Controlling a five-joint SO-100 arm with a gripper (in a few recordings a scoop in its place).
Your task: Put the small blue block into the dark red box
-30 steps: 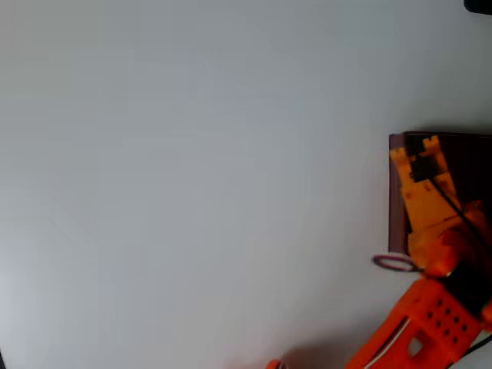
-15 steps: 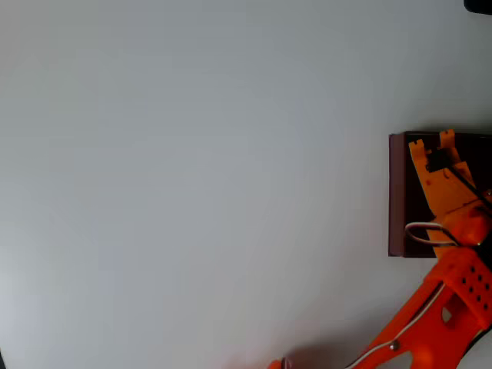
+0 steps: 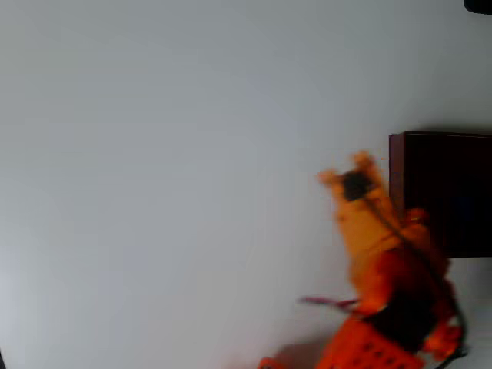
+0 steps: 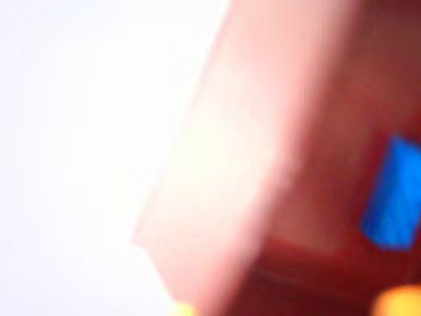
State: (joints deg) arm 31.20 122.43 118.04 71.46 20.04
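Note:
The dark red box point(image 3: 397, 192) stands at the right edge of the overhead view, its inside near black. In the blurred wrist view the small blue block point(image 4: 395, 194) lies inside the dark red box point(image 4: 309, 197), behind its pale-lit wall. My orange gripper point(image 3: 347, 171) hovers over the white table just left of the box, outside its wall, smeared by motion. Its two fingertips look spread apart with nothing between them, and they show as orange smudges at the bottom of the wrist view.
The white table point(image 3: 169, 169) stretches wide and bare to the left of the box. A small dark object point(image 3: 478, 5) sits in the top right corner. My orange arm point(image 3: 392, 307) comes in from the bottom right.
The gripper was over the inside of the box in both earlier frames. It has swung left and up, out over the box's left wall, and now hangs above the table.

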